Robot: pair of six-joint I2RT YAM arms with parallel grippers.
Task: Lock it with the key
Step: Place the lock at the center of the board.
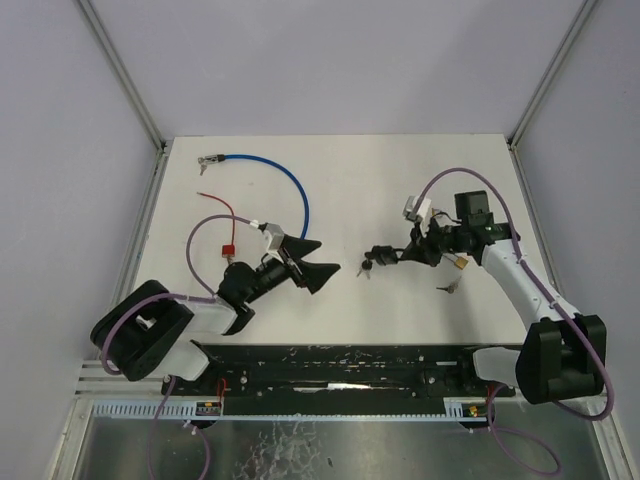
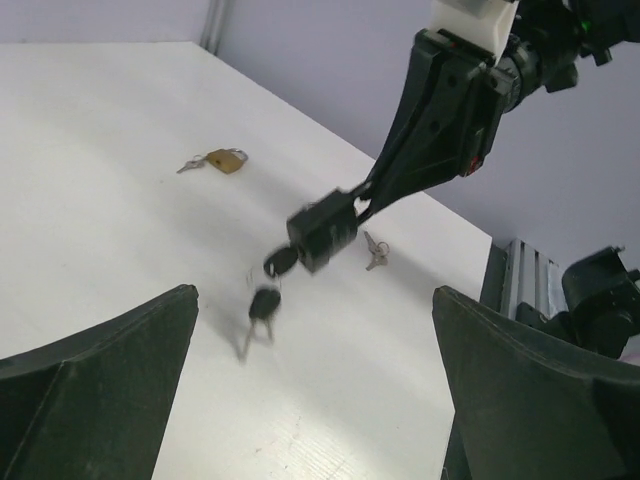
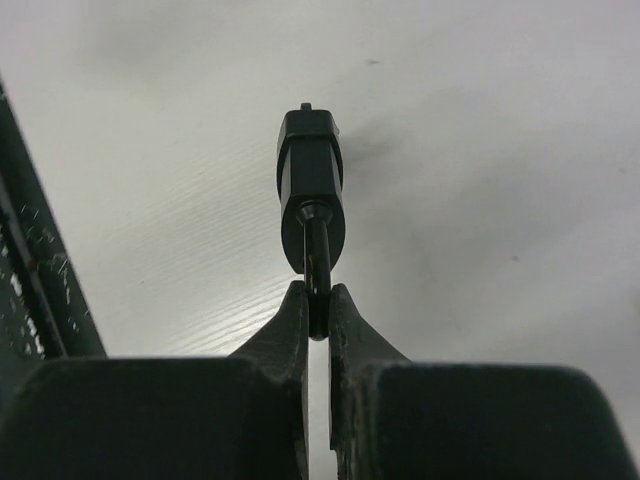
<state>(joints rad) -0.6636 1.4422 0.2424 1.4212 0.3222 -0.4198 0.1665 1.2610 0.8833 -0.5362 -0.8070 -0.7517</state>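
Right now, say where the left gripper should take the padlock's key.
Grip the black key head jutting from the padlock, at the end opposite the shackle pinched by the right gripper. Come in from where the open left gripper faces it, probably closing on the head's flat faces, above the dangling spare key.

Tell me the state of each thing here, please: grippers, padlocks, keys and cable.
left gripper: open, empty.
right gripper: shut on black padlock, at its shackle.
black padlock: held above the table; locked or not, cannot tell.
keys: dangling from black padlock, blurred.
brass padlock: lying on the table, apart from both grippers.
loose key: lying flat on the table.
blue cable: lying in an open curve.
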